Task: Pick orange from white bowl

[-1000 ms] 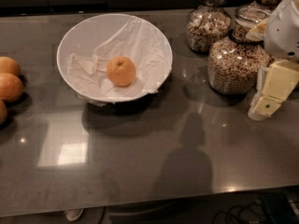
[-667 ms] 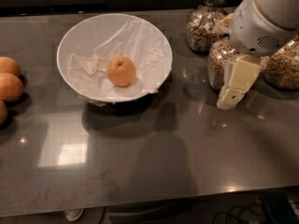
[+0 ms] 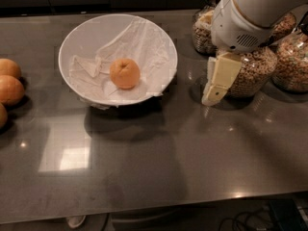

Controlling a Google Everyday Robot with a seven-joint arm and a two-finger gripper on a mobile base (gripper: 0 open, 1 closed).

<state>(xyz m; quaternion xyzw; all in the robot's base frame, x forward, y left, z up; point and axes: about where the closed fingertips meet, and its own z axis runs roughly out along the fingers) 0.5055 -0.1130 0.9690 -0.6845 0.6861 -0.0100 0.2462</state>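
The orange (image 3: 124, 73) lies in the middle of the white bowl (image 3: 94, 36), on the wrinkly white lining sheet (image 3: 144, 42). The bowl stands on the dark counter at the back left of centre. My gripper (image 3: 212, 97) hangs from the white arm (image 3: 250, 13) at the upper right. It points down well above the counter, to the right of the bowl and apart from its rim. It is higher than the orange and holds nothing.
Three other oranges (image 3: 9, 89) lie at the counter's left edge. Several glass cereal jars (image 3: 250, 73) stand right behind the gripper and at the back right. The counter's front edge (image 3: 154, 211) runs along the bottom.
The arm has swung left from the right edge, passing in front of the jars. The gripper now hangs closer to the bowl. The orange and bowl have not moved.
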